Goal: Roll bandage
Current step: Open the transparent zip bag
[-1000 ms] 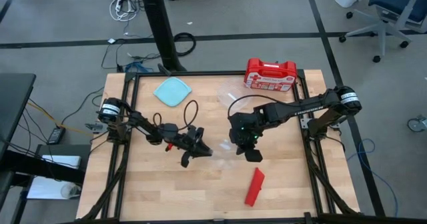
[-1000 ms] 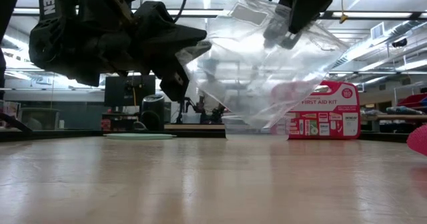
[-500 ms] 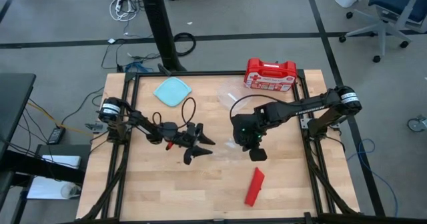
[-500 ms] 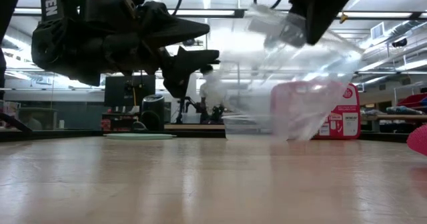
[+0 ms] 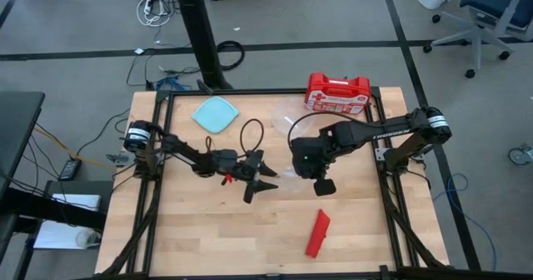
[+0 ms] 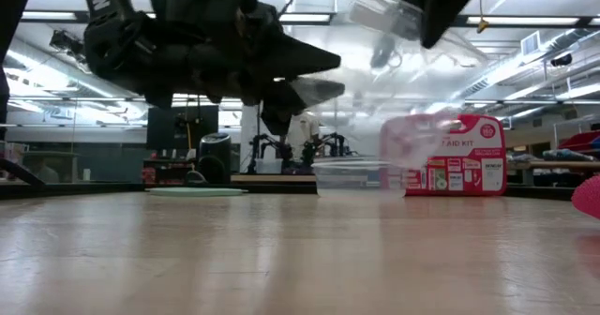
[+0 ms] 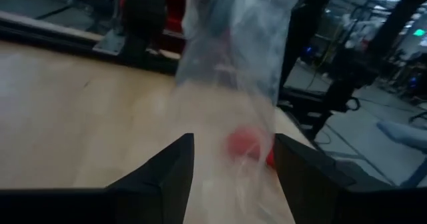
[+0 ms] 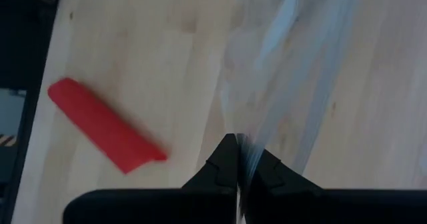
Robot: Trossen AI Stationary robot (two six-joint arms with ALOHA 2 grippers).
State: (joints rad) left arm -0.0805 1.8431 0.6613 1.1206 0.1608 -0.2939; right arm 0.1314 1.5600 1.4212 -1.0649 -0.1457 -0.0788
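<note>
Right end effector [image 5: 323,186] at counter center, clenched on clear bag [image 8: 280,84], lifting it off the counter [image 5: 200,238]. Left end effector [image 5: 268,178] at its 9 o'clock, fingers [image 7: 170,167] spread, released, bag just ahead between them. Bandage [image 5: 317,232] lies flat on counter at 6 o'clock of right end effector, apart from both. First-aid kit [image 5: 336,92] at counter's 1 o'clock edge; teal lid [image 5: 216,114] at 11 o'clock.

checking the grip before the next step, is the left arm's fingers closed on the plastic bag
No, the left gripper has its fingers spread wide apart, with the clear plastic bag hanging loose ahead of them.
</note>
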